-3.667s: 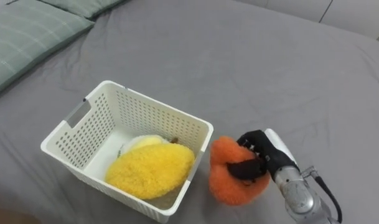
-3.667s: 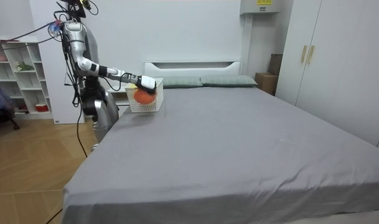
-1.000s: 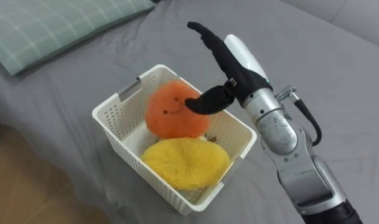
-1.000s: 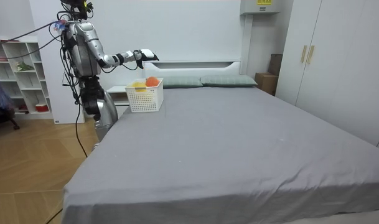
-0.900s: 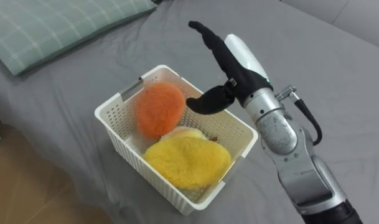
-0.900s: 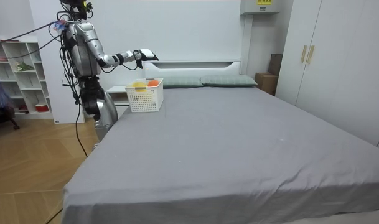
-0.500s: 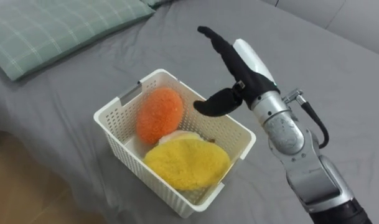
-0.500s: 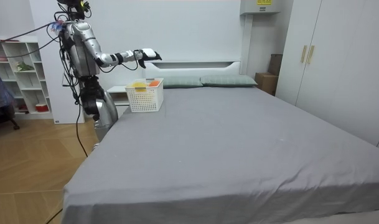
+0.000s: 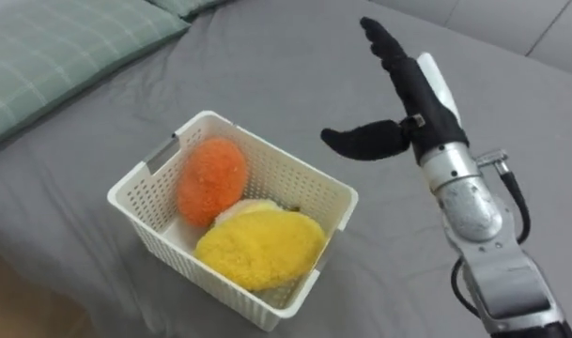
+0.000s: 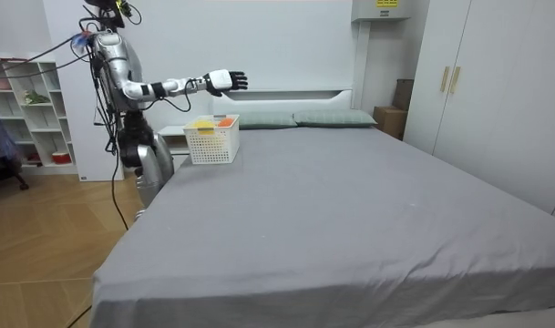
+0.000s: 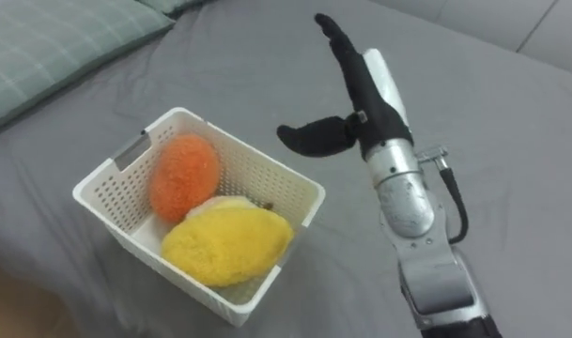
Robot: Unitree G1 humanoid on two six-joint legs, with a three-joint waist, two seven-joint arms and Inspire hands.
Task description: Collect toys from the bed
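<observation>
While my right hand (image 9: 419, 115) hovered upper right, fingers wide and empty, the orange plush (image 9: 210, 180) and yellow plush (image 9: 260, 248) sat in the white basket (image 9: 169, 250).

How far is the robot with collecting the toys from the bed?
Done: the orange plush toy and the yellow plush toy lie in the white basket on the bed. In hand: nothing; the right hand hovers open, fingers straight, to the right of the basket. Left: I see no other toy on the bed around the basket, so the collecting looks nearly finished.
</observation>
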